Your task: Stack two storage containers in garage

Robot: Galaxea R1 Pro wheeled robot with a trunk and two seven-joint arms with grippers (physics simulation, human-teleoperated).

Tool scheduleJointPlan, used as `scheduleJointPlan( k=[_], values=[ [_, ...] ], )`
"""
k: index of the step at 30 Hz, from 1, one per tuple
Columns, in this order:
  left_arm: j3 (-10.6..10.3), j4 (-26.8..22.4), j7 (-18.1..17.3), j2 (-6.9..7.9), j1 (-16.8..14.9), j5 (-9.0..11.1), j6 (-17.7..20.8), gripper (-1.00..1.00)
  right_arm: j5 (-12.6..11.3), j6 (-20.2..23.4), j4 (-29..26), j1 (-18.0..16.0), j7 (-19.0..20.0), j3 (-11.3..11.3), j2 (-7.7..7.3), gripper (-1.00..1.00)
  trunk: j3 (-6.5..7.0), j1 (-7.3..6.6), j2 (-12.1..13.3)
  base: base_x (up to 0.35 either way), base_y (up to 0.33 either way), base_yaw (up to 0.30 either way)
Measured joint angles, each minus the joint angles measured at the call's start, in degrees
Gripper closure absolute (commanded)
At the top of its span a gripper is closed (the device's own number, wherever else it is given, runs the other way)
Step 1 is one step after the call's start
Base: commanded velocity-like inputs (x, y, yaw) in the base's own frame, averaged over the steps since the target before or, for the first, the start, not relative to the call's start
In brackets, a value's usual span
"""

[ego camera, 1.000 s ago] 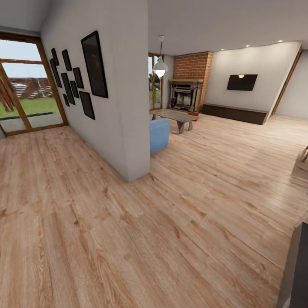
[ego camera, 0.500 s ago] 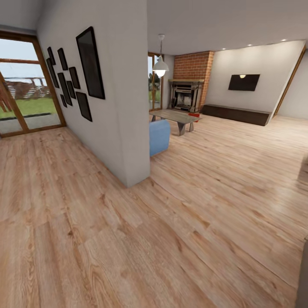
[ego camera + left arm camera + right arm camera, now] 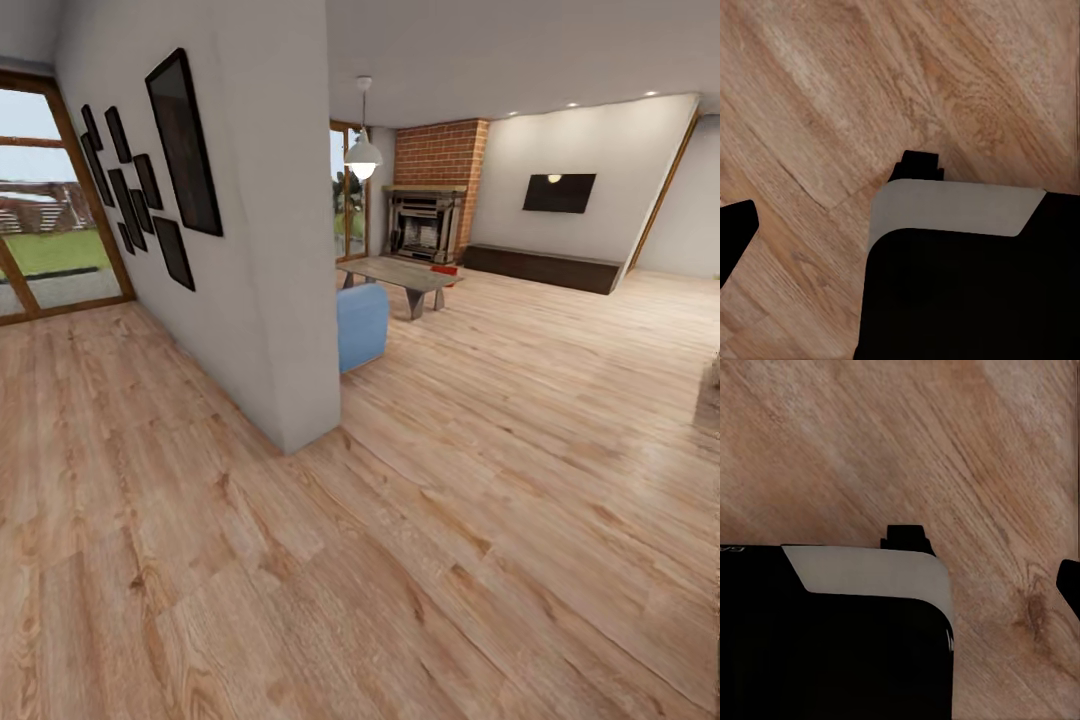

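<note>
Wall corner [image 3: 300, 400] juts ahead beside blue chair [image 3: 360, 325]; both end effectors are open and empty.

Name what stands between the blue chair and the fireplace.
In the head view, a low coffee table stands between the blue chair and the fireplace, with wood-plank floor around it.

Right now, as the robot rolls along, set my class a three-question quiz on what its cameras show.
1. True or false: the floor ahead is light wood planks.
2. What stands before the brick fireplace? A) a low table B) a bed C) a ladder
3. Fill in: behind the low table sits something small and ____ in colour.

Key:
1. True.
2. A, the low table; a blue seat stands nearer, by the wall's end.
3. Red; it is too small to identify.
</note>
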Motion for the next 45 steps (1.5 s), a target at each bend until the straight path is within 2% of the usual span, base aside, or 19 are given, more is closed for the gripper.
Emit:
scheduleJointPlan(
  k=[45],
  values=[
    [0.00, 0.02, 0.00, -0.01, 0.00, 0.00, 0.00, -1.00, -0.12, -0.01, 0.00, 0.00, 0.00, 0.00, -0.08, -1.00, 0.00, 0.00, 0.00, 0.323, 0.000, -0.247]
  ],
)
